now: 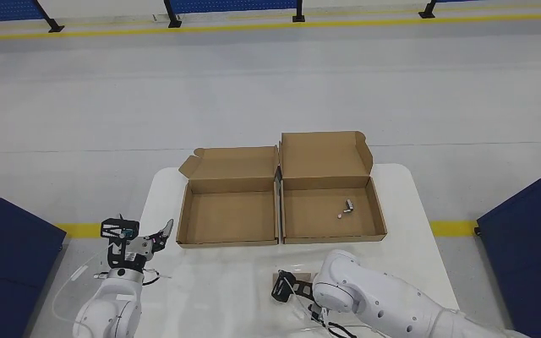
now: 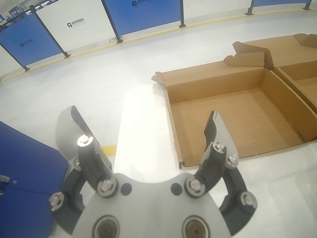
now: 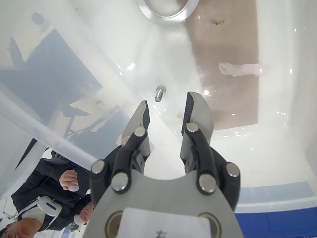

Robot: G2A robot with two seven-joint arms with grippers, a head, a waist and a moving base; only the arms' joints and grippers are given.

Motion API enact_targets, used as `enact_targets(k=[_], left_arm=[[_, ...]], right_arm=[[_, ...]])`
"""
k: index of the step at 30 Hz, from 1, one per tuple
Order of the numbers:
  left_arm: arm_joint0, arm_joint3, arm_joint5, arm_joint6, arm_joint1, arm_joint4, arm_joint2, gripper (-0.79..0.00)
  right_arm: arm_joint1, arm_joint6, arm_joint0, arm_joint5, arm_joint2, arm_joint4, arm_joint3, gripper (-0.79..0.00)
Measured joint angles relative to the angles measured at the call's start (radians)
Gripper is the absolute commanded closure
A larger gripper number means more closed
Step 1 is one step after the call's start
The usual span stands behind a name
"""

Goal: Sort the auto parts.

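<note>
On the glossy white table [image 1: 211, 262], two open corrugated cardboard boxes sit side by side. The right box [image 1: 313, 218] holds three small parts [image 1: 349, 204]; the left box [image 2: 213, 87] adjoins it. Near the right gripper [image 3: 167, 100], parted and holding nothing, lie one threaded steel bolt [image 3: 160, 94], one smooth metal ring [image 3: 168, 13] and one pale plastic clip [image 3: 244, 69]. The left gripper [image 2: 143, 113] is spread wide, unloaded.

- The metal ring [image 3: 161, 18] is cut off by the right wrist view's edge, so just part of its rim shows.
- The pale part [image 3: 241, 69] by the brown patch is blurred, and its kind cannot be told.
- The small parts [image 1: 346, 206] in the right box [image 1: 331, 240] are too small to identify in the top view.
- The right box runs off the left wrist view's edge.
- The right arm [image 1: 380, 300] hides the tabletop's [image 1: 220, 266] near edge.
</note>
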Motion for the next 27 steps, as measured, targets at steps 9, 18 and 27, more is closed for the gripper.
enact_targets(k=[9, 18, 27], left_arm=[[0.000, 0.000, 0.000, 0.000, 0.000, 0.000, 0.000, -0.785], [0.000, 0.000, 0.000, 0.000, 0.000, 0.000, 0.000, -0.785], [0.000, 0.000, 0.000, 0.000, 0.000, 0.000, 0.000, -0.785]], right_arm=[[-0.016, -0.001, 0.005, -0.014, -0.008, 0.013, 0.035, -0.219], [-0.029, -0.001, 0.008, -0.025, -0.015, 0.017, 0.055, -0.132], [-0.043, 0.007, 0.012, -0.037, -0.023, 0.026, 0.076, -0.055]])
